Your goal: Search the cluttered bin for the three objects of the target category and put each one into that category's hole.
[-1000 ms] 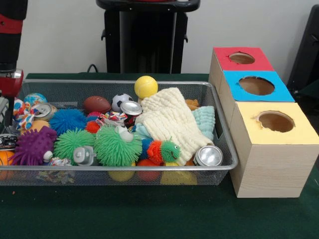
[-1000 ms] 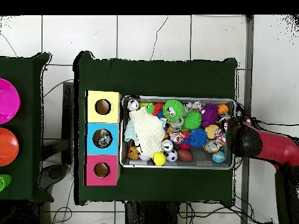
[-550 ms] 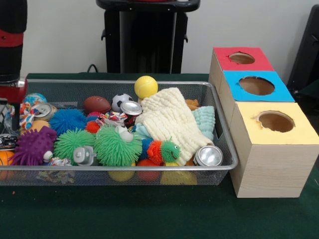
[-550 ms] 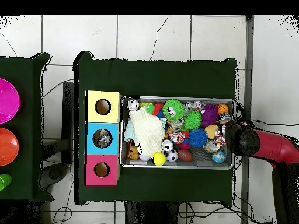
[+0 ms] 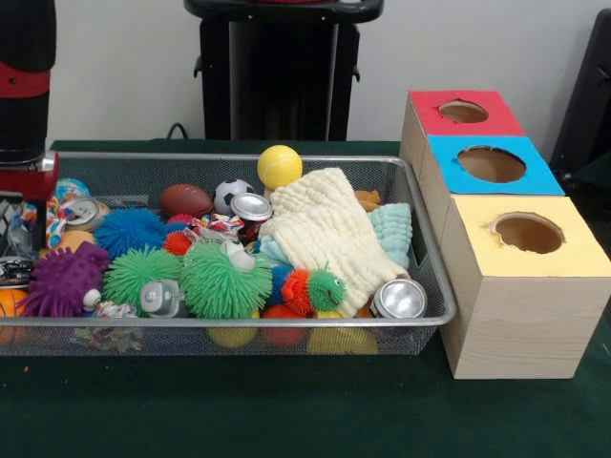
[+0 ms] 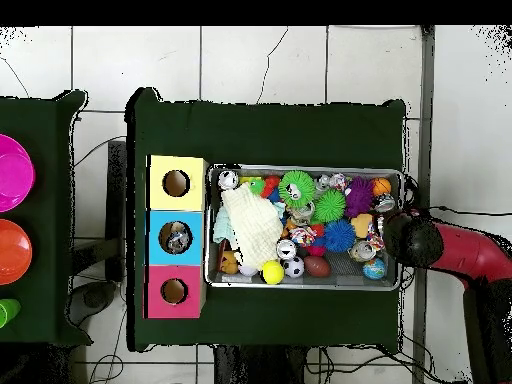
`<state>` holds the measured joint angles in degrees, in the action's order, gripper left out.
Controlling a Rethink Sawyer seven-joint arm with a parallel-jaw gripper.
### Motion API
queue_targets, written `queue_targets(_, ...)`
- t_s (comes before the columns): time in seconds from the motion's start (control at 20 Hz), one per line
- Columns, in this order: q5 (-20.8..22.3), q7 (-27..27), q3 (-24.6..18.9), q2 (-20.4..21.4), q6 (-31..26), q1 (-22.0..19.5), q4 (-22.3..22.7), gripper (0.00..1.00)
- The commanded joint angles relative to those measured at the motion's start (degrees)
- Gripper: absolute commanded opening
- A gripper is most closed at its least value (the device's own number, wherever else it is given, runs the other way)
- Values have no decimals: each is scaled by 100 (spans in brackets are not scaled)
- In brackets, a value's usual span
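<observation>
Which kind of thing was wanted could not be told; something silvery, like crushed cans, already lay in the blue box's hole, and so at least one object was judged to be already in the blue box; a can (image 5: 86, 212), a rope toy (image 5: 48, 221) and a flattened can (image 5: 14, 272) lay nearest the tool (image 5: 27, 215), with a purple spiky ball (image 5: 65, 279) just in front of them.

Over the last second the arm (image 6: 412, 240) had sunk a little and slid inward over that end of the bin; from the front it had come to cover part of the rope toy, which a second ago showed whole; from overhead its head had crept from beside the rim to over it; nothing in the heap had shifted.

Whether the tool was apart or together could not be told, since the arm's body hid it from above and the picture's edge cut it from the front.

This was judged an approach to a later pick at that end, with the grasp not yet made; the three boxes, yellow (image 5: 573, 258), blue (image 5: 539, 179) and red (image 5: 465, 122), stood on the bench (image 5: 286, 410) touching the bin's opposite end, so any pick would need carrying the bin's full length.
</observation>
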<state>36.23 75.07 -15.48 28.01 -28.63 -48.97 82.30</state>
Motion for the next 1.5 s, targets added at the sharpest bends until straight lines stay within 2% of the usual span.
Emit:
queue_targets(0.05,263,-647,161,-232,-1027,-24,-234,100)
queue_targets(0.4,412,-548,398,-239,-1213,113,-514,100)
queue_targets(0.65,401,-478,508,-402,-1450,209,-721,100)
queue_targets(0.85,320,-501,362,-315,-1142,24,-503,100)
queue_targets(1.35,400,-504,510,-432,-1355,123,-647,100)
queue_targets(1.5,406,-551,571,-550,-1629,196,-790,100)
